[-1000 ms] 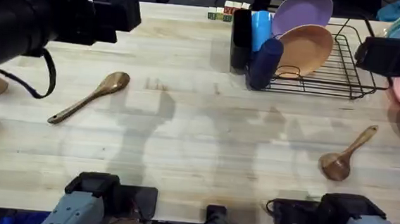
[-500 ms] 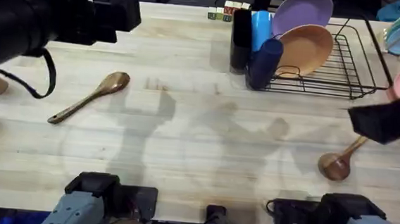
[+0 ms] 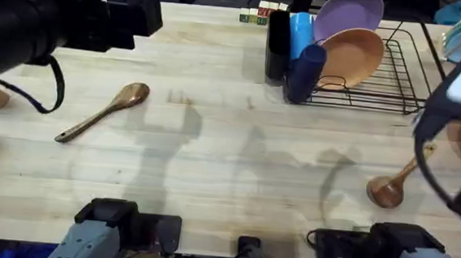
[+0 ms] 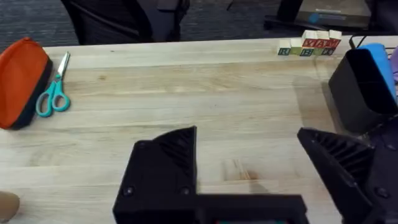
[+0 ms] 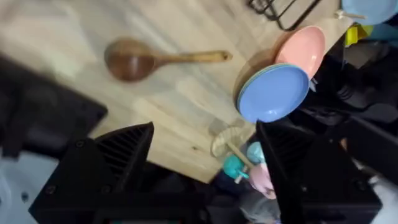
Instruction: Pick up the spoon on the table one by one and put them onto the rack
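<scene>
Two brown wooden spoons lie on the table [image 3: 229, 145]. The left spoon [image 3: 105, 112] rests at the mid left, its bowl toward the rack. The right spoon [image 3: 393, 183] [image 5: 155, 59] lies near the right edge, bowl toward me. The black wire rack [image 3: 372, 78] stands at the back right with a black utensil holder [image 3: 278, 44] at its left end. My right gripper [image 5: 205, 130] hangs open high above the table's right side, the right spoon well beyond its fingers. My left gripper [image 4: 249, 149] is open, raised over the back left of the table, holding nothing.
The rack holds a purple plate [image 3: 351, 11], an orange plate [image 3: 353, 56] and blue cups [image 3: 304, 69]. Blue and pink plates [image 5: 273, 93] are stacked by the right edge. Teal scissors [image 4: 53, 93], an orange item [image 4: 22, 81] and small blocks [image 4: 308, 45] sit at the back.
My right arm has swung from beside the rack down the right edge toward the near side, sinking a little over the right spoon. The left arm and both spoons have not moved.
</scene>
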You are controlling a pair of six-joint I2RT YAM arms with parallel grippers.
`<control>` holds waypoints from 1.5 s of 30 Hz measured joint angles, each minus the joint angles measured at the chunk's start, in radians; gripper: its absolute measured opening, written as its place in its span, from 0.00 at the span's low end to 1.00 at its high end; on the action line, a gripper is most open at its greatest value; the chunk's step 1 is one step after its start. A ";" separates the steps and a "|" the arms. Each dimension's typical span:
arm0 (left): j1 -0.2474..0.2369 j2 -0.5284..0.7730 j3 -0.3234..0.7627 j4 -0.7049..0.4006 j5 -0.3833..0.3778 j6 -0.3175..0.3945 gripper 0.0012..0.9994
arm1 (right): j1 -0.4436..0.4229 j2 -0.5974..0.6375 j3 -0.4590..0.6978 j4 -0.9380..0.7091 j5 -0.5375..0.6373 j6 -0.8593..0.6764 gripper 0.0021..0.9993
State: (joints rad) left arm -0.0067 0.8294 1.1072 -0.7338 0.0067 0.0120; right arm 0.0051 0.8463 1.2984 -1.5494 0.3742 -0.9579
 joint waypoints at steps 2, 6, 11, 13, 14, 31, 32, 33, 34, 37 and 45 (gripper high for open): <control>0.000 0.000 0.000 0.000 0.000 0.000 0.99 | 0.000 0.000 0.000 -0.037 0.017 -0.060 1.00; 0.000 0.000 0.000 0.000 0.000 0.000 0.99 | 0.000 0.000 0.000 -0.053 0.053 -0.135 1.00; 0.000 0.000 0.000 0.000 0.000 0.000 0.99 | 0.000 0.000 0.000 -0.053 0.075 -0.173 1.00; 0.000 0.000 0.000 0.000 0.000 0.000 0.99 | 0.000 0.000 0.000 -0.053 0.071 -0.181 1.00; 0.000 0.000 0.000 0.000 0.000 0.000 0.99 | 0.000 0.000 0.000 -0.053 0.067 -0.181 1.00; 0.000 0.000 0.000 0.000 0.000 0.000 0.99 | -0.252 0.114 0.003 0.007 0.010 -0.195 1.00; 0.000 0.000 0.000 0.000 0.000 0.000 0.99 | -0.272 0.133 0.003 0.013 -0.004 -0.195 1.00; 0.000 0.000 0.000 0.000 0.000 0.000 0.99 | -0.296 0.153 0.003 0.020 -0.020 -0.195 1.00; 0.000 0.000 0.000 0.000 0.000 0.000 0.99 | -0.317 0.169 0.003 0.026 -0.035 -0.195 1.00; 0.000 0.000 0.000 0.000 0.000 0.000 0.99 | -0.372 0.209 0.003 0.041 -0.079 -0.197 1.00; 0.000 0.000 0.000 0.000 0.000 0.000 0.99 | -0.408 0.247 0.003 0.039 -0.132 -0.376 1.00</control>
State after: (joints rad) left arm -0.0067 0.8291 1.1072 -0.7338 0.0067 0.0120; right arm -0.4026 1.0935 1.3018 -1.5101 0.2422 -1.3337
